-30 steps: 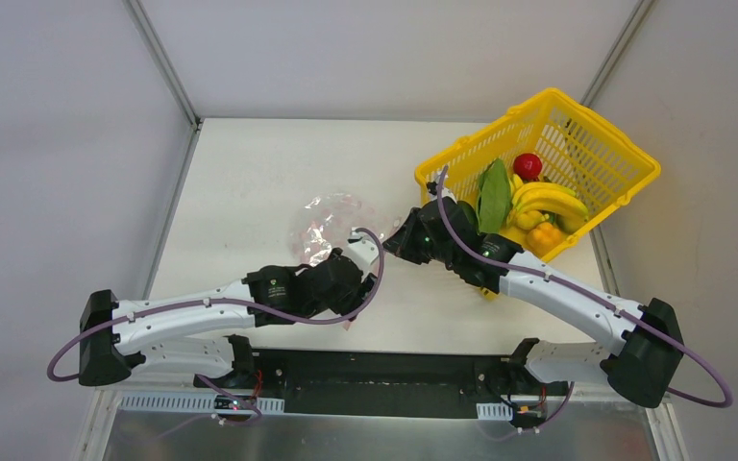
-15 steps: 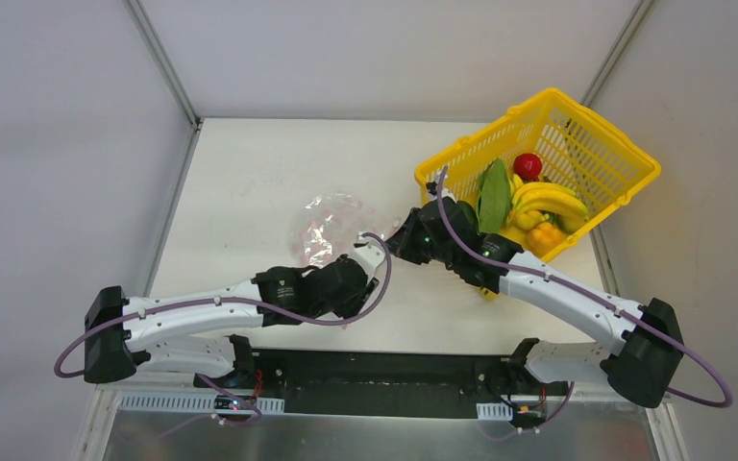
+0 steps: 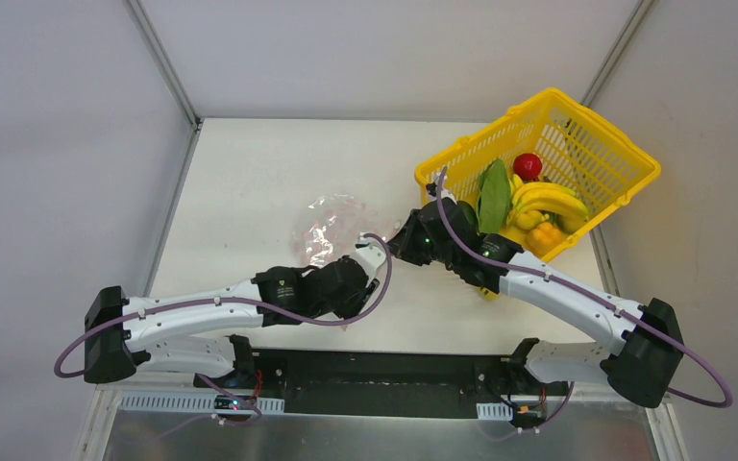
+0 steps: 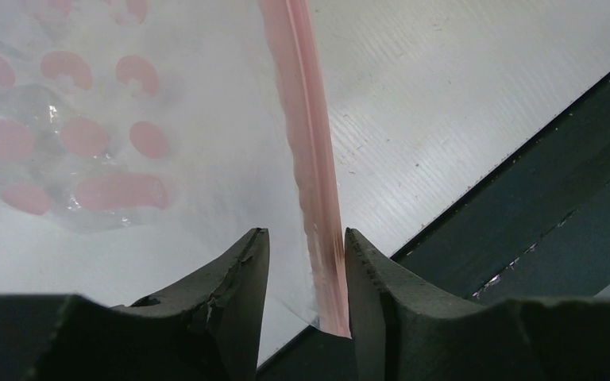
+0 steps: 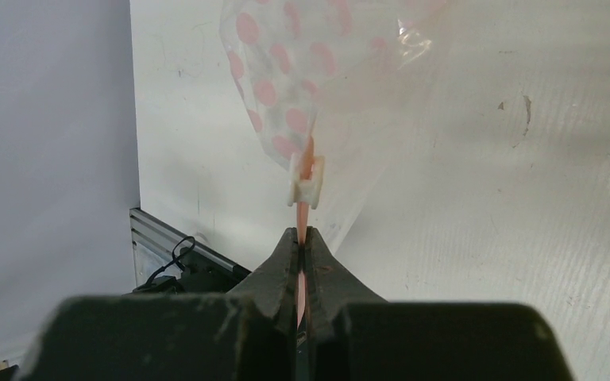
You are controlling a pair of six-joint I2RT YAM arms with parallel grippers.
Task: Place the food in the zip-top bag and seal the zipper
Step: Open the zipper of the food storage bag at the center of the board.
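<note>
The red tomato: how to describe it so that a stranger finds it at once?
Find the yellow basket at the right side of the table. Inside, just behind the banana bunch, sits the tomato, the only round red thing there.

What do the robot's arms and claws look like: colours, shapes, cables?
On the left arm and right arm: white segments, black joints, a purple cable each. The left claw and right claw: dark, tapered, rough-edged fingers.

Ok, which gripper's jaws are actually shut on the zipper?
The right gripper: jaws pinched shut on the zipper. The left gripper stands open around it.
</note>
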